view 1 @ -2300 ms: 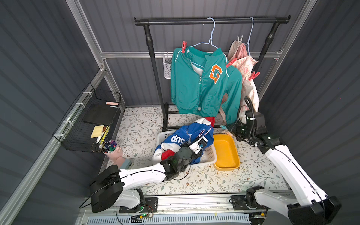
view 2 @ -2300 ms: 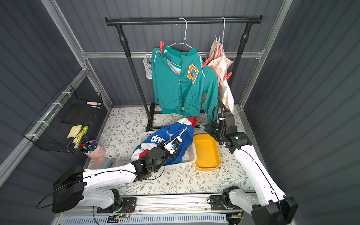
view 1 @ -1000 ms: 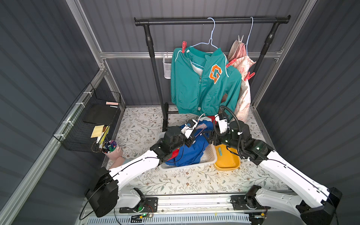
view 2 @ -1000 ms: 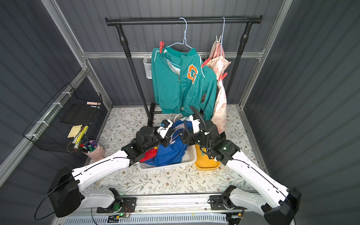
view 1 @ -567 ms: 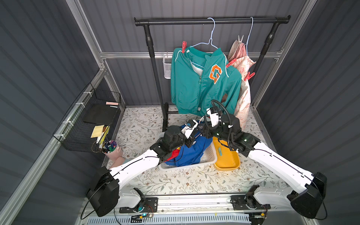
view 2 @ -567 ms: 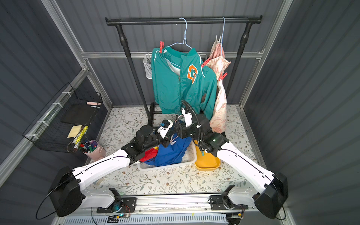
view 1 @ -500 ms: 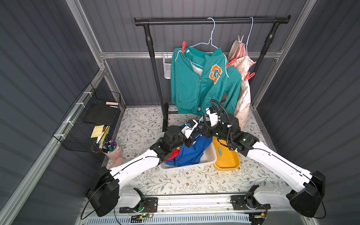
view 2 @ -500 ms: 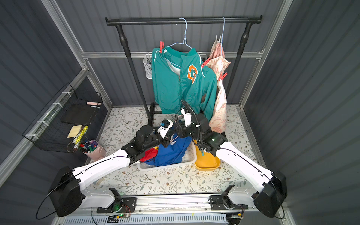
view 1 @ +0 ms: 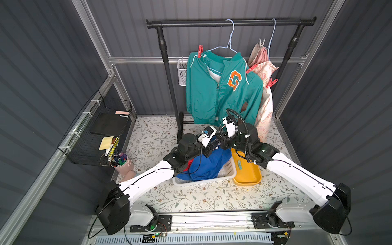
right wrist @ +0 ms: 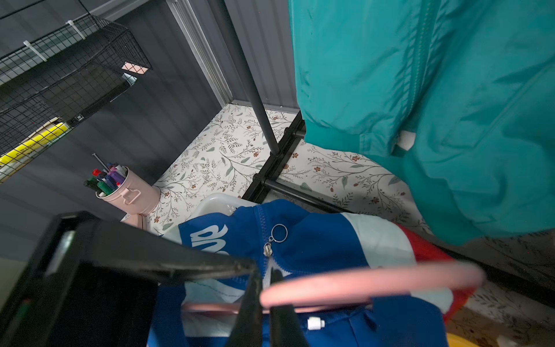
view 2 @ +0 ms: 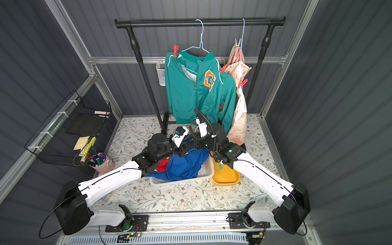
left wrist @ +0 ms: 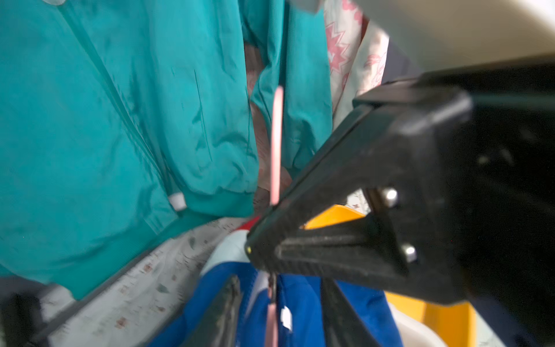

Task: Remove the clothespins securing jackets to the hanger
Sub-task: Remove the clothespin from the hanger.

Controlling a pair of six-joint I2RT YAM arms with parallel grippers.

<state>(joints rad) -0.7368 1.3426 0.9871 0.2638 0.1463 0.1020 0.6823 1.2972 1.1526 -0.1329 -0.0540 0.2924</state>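
Two arms meet over the white basket (view 1: 224, 176) in the middle of the desk (view 1: 191, 199). A second ago the left gripper (left wrist: 279, 285) was shut and holding the blue jacket (view 1: 210, 163) up, and the right gripper (right wrist: 264, 276) was open and coming in. Now they have swapped. The right one has snapped shut and the left one has let go.

I think this is a hand-over. The right arm keeps the blue jacket up, so the left arm is free to pull pins. I cannot see any pin on the blue jacket from where I stand.

Lots of work is left. The red pins (view 1: 200, 51) still bite the shoulders of the teal jacket (view 1: 212, 93) and the side of the cream jacket (view 1: 267, 101), both up on the rail (view 1: 231, 21). A pale pin (view 1: 262, 41) sits at the top of the cream one. One teal pin (view 1: 239, 164) lies in the yellow tray (view 1: 250, 177), just beside the basket.

The right jaws are clenched on the thin pink hanger (right wrist: 375, 281) that sticks out of the blue jacket. The left jaws stand apart. The pink hanger runs between them, but they do not pinch it.
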